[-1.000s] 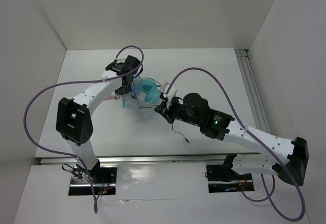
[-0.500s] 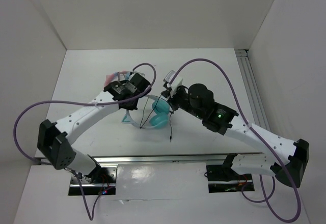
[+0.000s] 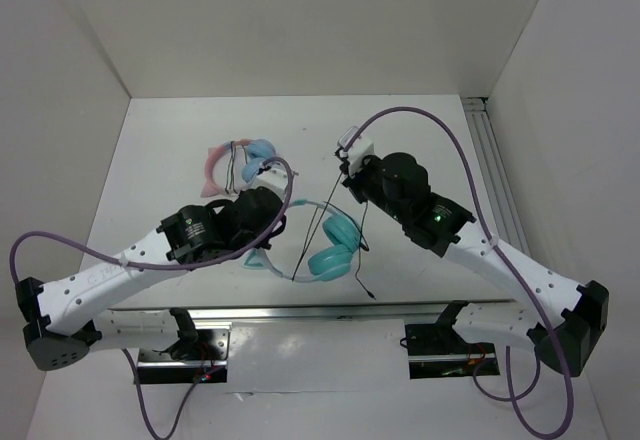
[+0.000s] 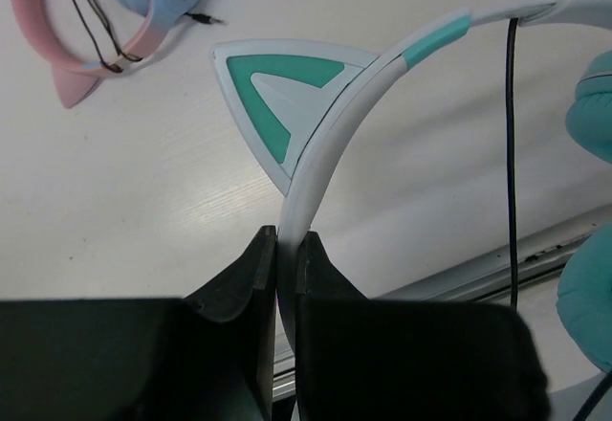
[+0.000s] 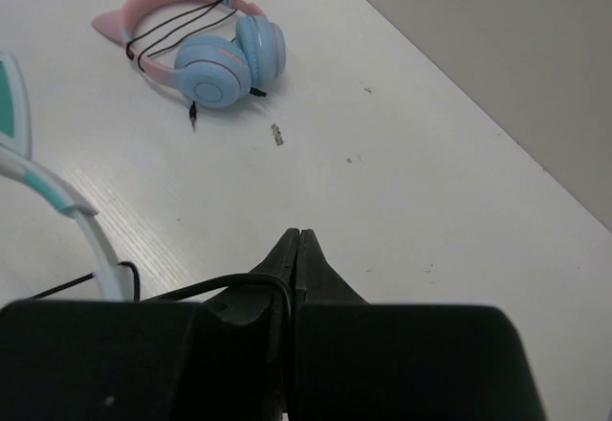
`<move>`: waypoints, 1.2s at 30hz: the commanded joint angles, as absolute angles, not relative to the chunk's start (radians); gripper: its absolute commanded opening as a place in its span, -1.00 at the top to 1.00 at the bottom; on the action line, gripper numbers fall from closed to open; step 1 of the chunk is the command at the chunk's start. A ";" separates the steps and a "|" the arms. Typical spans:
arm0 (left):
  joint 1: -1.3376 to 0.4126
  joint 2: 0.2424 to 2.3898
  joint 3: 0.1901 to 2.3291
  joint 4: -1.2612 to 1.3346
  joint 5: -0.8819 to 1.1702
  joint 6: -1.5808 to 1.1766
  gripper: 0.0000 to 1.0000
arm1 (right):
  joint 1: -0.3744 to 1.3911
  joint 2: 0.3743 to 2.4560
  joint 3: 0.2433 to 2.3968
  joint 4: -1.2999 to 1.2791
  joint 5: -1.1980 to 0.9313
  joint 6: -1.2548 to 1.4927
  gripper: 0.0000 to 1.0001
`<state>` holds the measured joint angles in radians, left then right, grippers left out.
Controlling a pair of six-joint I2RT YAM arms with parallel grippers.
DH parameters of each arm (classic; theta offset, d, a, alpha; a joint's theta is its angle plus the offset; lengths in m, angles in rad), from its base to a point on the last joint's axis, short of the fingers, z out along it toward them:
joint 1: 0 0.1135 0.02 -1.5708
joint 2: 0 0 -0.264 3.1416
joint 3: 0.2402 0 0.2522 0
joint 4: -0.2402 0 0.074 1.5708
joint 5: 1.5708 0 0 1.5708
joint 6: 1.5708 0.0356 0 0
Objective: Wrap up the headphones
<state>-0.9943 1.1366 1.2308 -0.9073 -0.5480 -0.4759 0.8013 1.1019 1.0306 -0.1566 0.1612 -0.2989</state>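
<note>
The teal headphones (image 3: 335, 245) hang near the table's front edge, their pale headband (image 4: 330, 144) with a cat ear (image 4: 277, 86) pinched between the fingers of my left gripper (image 4: 287, 244). In the top view my left gripper (image 3: 270, 235) is left of the cups. My right gripper (image 3: 350, 165) is shut on the thin black cable (image 5: 191, 292), further back and right of the cups. The cable (image 3: 315, 220) runs taut from it down to the headphones, and a loose end (image 3: 365, 285) hangs with the plug. The headband also shows in the right wrist view (image 5: 91, 239).
The pink-banded cat-ear headphones (image 3: 235, 163) with light blue cups lie at the back left, their cable wound round the band; they also show in the right wrist view (image 5: 210, 57). A metal rail (image 3: 300, 312) runs along the table's front edge.
My left gripper has carried the teal headphones toward the front edge and to the right. My right gripper has moved back and up with the cable, which is now drawn out straighter.
</note>
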 commanded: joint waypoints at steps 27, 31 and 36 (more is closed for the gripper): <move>-1.083 1.057 1.508 -1.023 -0.440 -0.403 1.00 | 0.584 1.333 0.861 0.330 -0.394 -0.037 1.00; -1.083 1.057 1.569 -1.003 -0.461 -0.431 1.00 | 0.584 1.400 0.822 0.417 -0.432 0.011 1.00; -1.083 1.087 1.670 -1.054 -0.606 -0.538 1.00 | 0.584 1.433 0.750 0.567 -0.492 0.098 0.79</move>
<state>-1.0760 1.0985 1.5681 -1.1297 -0.5583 -0.4404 0.5945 1.4078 0.7956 0.4034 -0.4686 0.0154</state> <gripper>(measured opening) 0.174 0.088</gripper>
